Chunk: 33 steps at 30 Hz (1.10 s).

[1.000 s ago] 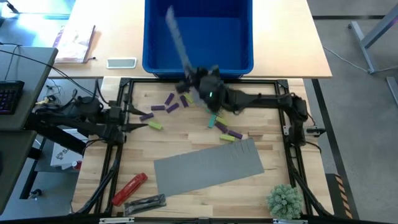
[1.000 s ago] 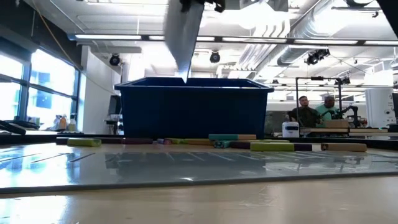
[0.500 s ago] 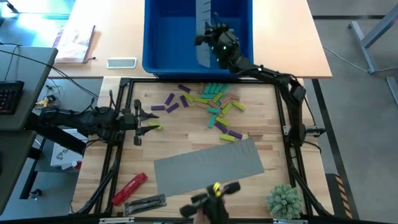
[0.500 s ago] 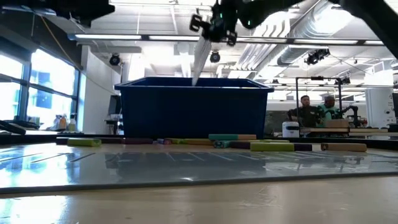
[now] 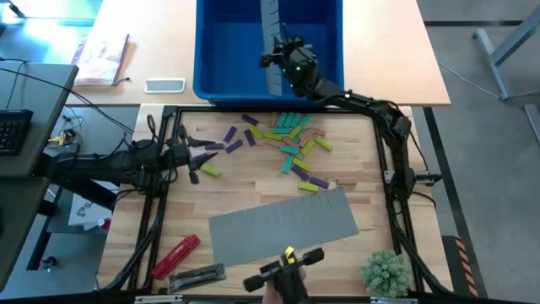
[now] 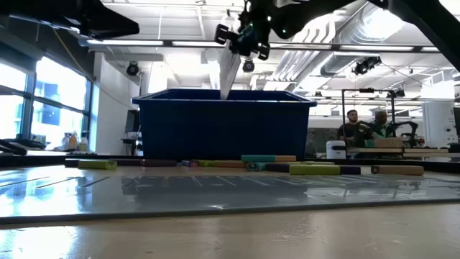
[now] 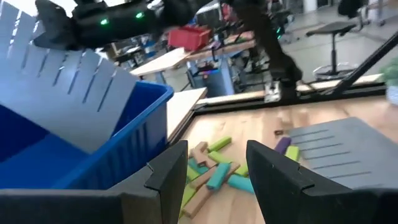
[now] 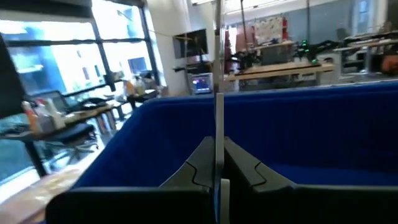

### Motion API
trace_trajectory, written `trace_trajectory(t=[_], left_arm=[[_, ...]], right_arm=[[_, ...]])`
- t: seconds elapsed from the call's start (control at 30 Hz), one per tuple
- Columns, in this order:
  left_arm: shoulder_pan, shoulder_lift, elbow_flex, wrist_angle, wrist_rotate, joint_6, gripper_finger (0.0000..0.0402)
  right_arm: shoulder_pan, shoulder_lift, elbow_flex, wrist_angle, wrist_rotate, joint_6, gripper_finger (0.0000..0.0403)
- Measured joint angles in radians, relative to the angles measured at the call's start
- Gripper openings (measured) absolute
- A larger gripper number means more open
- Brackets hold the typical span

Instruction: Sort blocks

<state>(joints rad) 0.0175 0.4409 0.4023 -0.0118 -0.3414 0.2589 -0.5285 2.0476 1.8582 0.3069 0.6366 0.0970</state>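
Many small blocks (image 5: 291,137) in purple, lime, teal and tan lie in a loose heap on the wooden table near its far edge, with a few purple ones (image 5: 226,141) and a lime one (image 5: 210,171) further left. My right gripper (image 5: 279,62) reaches level over the blue bin (image 5: 228,51), shut on a slotted grey mat (image 5: 272,38). My left gripper (image 5: 201,160) hovers at the table's left side and points level toward the heap. Its fingers (image 7: 171,168) are open with nothing between them. My right gripper pinches the grey mat at its edge (image 8: 217,146) between the two fingers, which come level from the table's right side. The mat stands on edge, clear of the table. It slants down from the gripper (image 6: 241,37), and its lower corner (image 7: 87,140) is inside the bin's opening.
A second grey mat (image 5: 283,224) lies flat on the near half of the table. A red cylindrical tool (image 5: 175,253) lies near left and a small plant (image 5: 386,272) stands near right. A dark object with a yellow part (image 5: 285,272) pokes in at the near edge.
My right gripper has carried the grey mat from above the heap toward the far edge, out over the blue bin, and the mat now stands steeper. My left gripper has sunk a little and swung to point straight at the heap. A dark object has come in at the near edge.
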Motion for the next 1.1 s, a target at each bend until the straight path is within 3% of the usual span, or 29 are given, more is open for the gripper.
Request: trace_trajectory(t=[0.17,0.43,0.67,1.1], left_arm=[[0.087,0.09,0.118,-0.117,-0.004,0.008,0.0147],[0.299,0.291,0.296,-0.094,0.023,-0.047,0.0147],[0.442,0.546,0.437,-0.091,0.104,-0.048,0.0147],[0.546,0.801,0.47,0.145,0.016,-0.024,0.0147]], right_arm=[[0.021,0.0,0.097,-0.155,0.054,-0.015,0.0],[-0.01,0.008,0.26,-0.386,0.035,0.076,0.0],[-0.027,0.008,0.287,-0.405,-0.022,0.089,0.0],[-0.07,0.105,0.288,-0.393,-0.047,0.154,0.0]])
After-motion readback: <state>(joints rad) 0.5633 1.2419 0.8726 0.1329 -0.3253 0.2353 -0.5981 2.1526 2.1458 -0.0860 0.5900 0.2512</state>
